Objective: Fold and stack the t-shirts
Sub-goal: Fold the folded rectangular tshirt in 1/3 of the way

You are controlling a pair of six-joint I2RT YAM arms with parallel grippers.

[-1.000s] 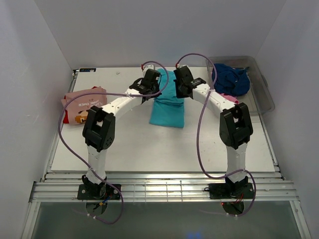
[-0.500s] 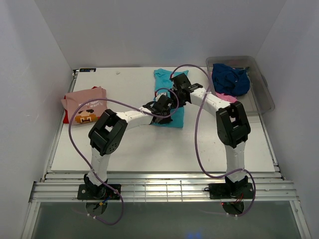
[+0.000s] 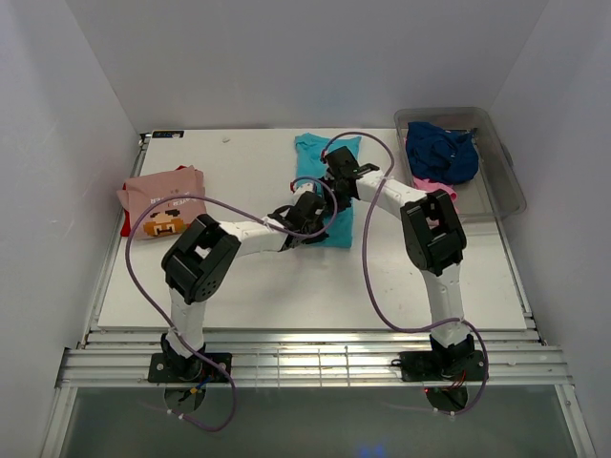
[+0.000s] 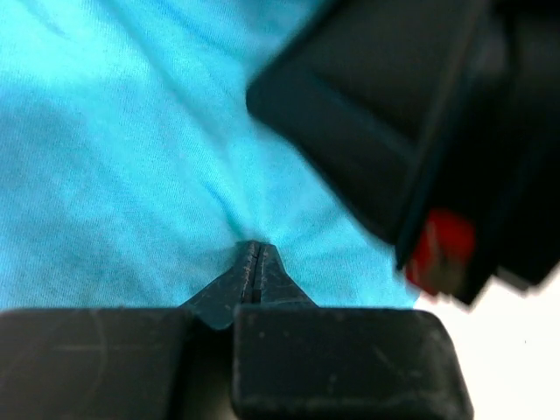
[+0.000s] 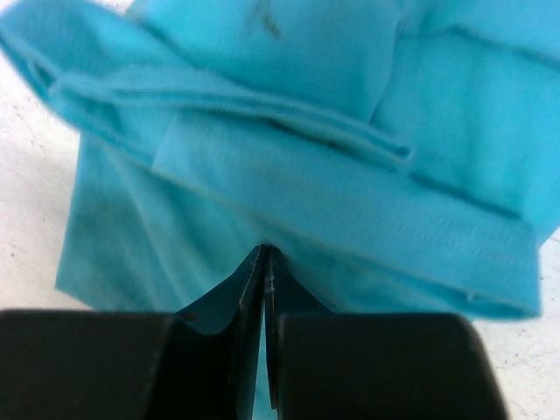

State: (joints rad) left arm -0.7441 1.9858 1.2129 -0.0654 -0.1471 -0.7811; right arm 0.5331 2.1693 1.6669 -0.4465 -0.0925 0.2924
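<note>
Nearest me, L gripper (image 3: 307, 212) sits on the near half of the teal tee (image 3: 342, 227), jaws pressed together w/ a pinch of cloth at the tips. On its wrist cam the fabric puckers and fans out from them, so I read it as clamped on the tee, not just resting. Just beyond, nearly touching it, R gripper (image 3: 339, 181) is likewise closed on a pinch, right below a doubled hem band running across its wrist cam. My guess why both hold so close together mid-tee: they're opening the tee out, L pulling the near layer toward me while R holds the far part. The tee lies mid-table (image 3: 239, 277), long axis near-to-far, its far end flat and poking out past both grippers. Probably abt halfway thru: pink tee (image 3: 162, 196) lies folded at the left edge w/ a red tee (image 3: 125, 225) under it. Far right, navy tee (image 3: 441, 153) sits bunched in the tub (image 3: 511, 186), bright pink cloth (image 3: 439, 188) just near of it.
</note>
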